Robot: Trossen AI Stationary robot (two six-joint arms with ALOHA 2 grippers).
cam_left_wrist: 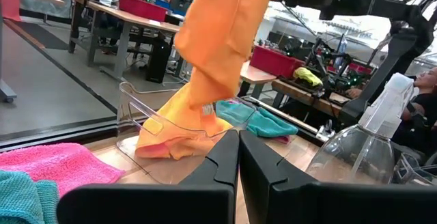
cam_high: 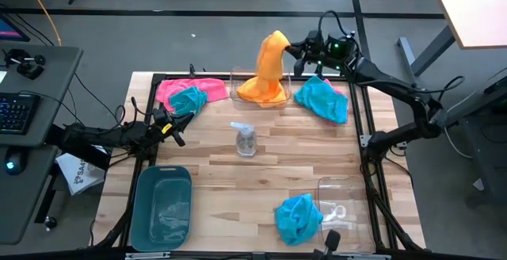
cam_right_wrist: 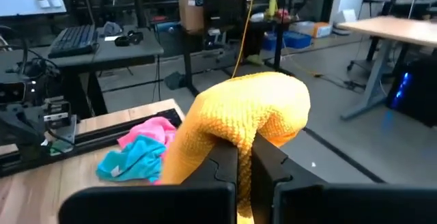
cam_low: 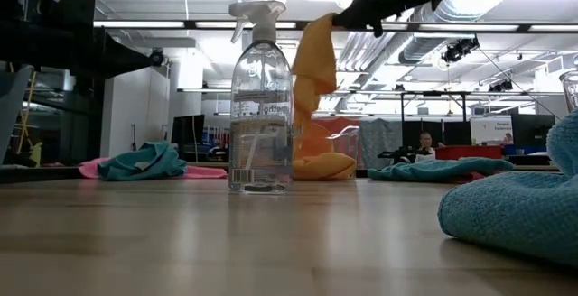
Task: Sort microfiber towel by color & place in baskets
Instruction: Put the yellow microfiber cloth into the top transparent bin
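We see right gripper (cam_high: 287, 47) clamped on orange towel (cam_high: 268, 70) above clear basket (cam_high: 261, 93); early release could drape it over rim.

Nubbly orange cloth towel (cam_high: 271, 68), clear glossy plastic basket (cam_left_wrist: 147, 118), pale wood table (cam_high: 238, 187).

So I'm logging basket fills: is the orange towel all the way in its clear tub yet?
Not yet. The orange microfiber towel hangs from the right hand, its lower end bunched in the clear plastic tub.
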